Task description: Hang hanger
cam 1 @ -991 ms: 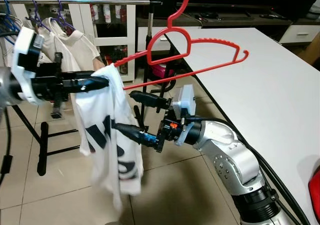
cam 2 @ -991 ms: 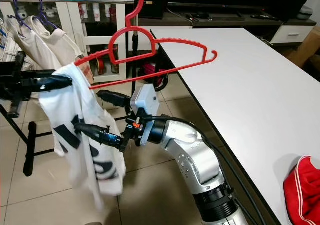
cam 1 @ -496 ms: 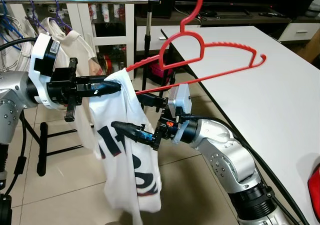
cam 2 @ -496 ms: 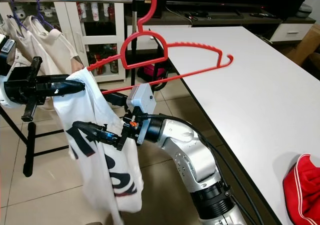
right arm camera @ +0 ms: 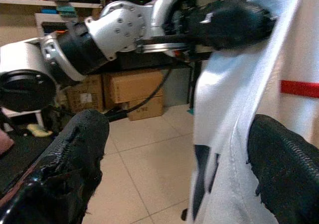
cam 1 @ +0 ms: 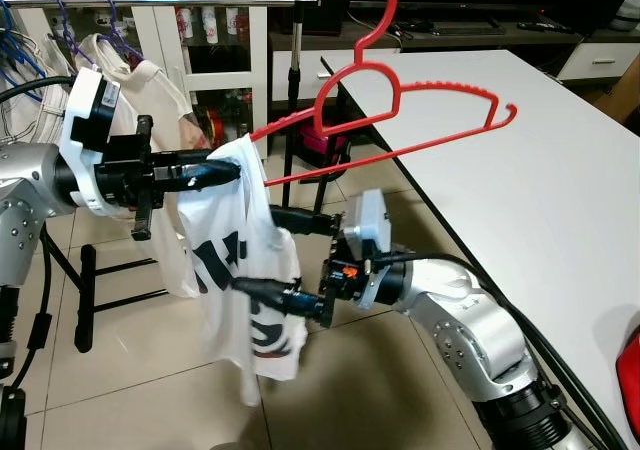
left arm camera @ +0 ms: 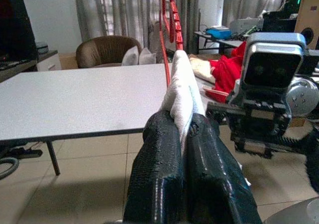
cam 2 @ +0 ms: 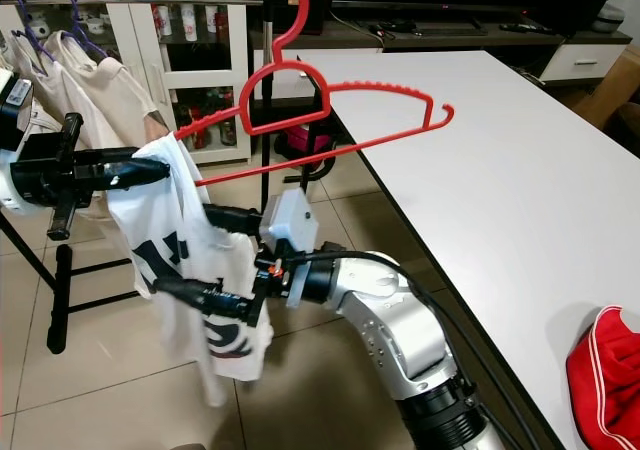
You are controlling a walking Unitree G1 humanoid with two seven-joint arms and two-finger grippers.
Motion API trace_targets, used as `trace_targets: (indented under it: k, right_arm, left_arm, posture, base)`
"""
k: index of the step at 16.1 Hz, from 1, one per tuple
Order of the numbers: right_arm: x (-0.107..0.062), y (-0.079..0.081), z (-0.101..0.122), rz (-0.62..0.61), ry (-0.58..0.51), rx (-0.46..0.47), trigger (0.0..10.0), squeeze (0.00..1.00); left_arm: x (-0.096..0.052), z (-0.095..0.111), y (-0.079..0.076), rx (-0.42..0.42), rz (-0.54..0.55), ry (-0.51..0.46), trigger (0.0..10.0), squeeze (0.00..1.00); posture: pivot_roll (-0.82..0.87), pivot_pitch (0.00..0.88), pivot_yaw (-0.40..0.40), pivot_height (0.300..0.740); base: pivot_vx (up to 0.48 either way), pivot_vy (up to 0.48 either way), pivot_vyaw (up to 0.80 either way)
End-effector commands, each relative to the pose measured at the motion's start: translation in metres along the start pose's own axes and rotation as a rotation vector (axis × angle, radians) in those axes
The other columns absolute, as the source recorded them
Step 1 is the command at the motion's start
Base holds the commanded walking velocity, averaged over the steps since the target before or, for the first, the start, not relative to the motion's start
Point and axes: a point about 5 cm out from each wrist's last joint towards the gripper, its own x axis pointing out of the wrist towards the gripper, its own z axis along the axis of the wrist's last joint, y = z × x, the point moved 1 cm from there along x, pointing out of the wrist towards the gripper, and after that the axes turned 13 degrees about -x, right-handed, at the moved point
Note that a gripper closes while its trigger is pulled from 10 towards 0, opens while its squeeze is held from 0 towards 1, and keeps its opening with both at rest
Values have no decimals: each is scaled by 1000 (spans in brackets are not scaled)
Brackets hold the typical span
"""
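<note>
A red hanger (cam 1: pixel 405 95) is held tilted in the air, its hook (cam 1: pixel 375 10) up by the right end of the clothes rail (cam 1: pixel 160 1). A white shirt with dark print (cam 1: pixel 245 280) drapes from the hanger's lower end. My left gripper (cam 1: pixel 228 168) is shut on that shirt at the hanger's end; in the left wrist view the fingers (left arm camera: pixel 159 154) pinch white cloth (left arm camera: pixel 182 92) below the red hanger (left arm camera: pixel 169 15). My right gripper (cam 1: pixel 255 252) stands open around the hanging shirt, one finger (right arm camera: pixel 75 154) on each side of the cloth (right arm camera: pixel 224 114).
Beige shirts (cam 1: pixel 135 75) on purple hangers hang on the rail at the left, over its black stand (cam 1: pixel 85 290). A long white table (cam 1: pixel 530 160) runs along the right, with a red garment (cam 2: pixel 605 370) on its near corner. Glass cabinets (cam 1: pixel 215 40) stand behind.
My right arm has dropped lower, its fingers now around the shirt's lower half. The shirt has bunched up shorter. The hanger has shifted slightly left.
</note>
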Motion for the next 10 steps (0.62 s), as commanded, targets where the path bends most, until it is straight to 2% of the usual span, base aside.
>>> trace_targets:
  k: [1,7,10]
  right_arm:
    - [1,1,3,23,-6,-12,10000,0]
    - [10,1,-8,83,27,-5,10000,0]
    - [16,-3,-25,108,112,-34,10000,0]
  left_arm:
    - [6,9,0,39,-13,-2,0,0]
    - [10,14,1,53,-19,-11,0,0]
    - [12,21,2,69,-27,-19,0,0]
  posture:
    - [57,19,-69,740]
    - [59,21,-69,740]
    - [63,33,-74,740]
  base:
    - [0,0,0]
    - [0,0,0]
    - [0,0,0]
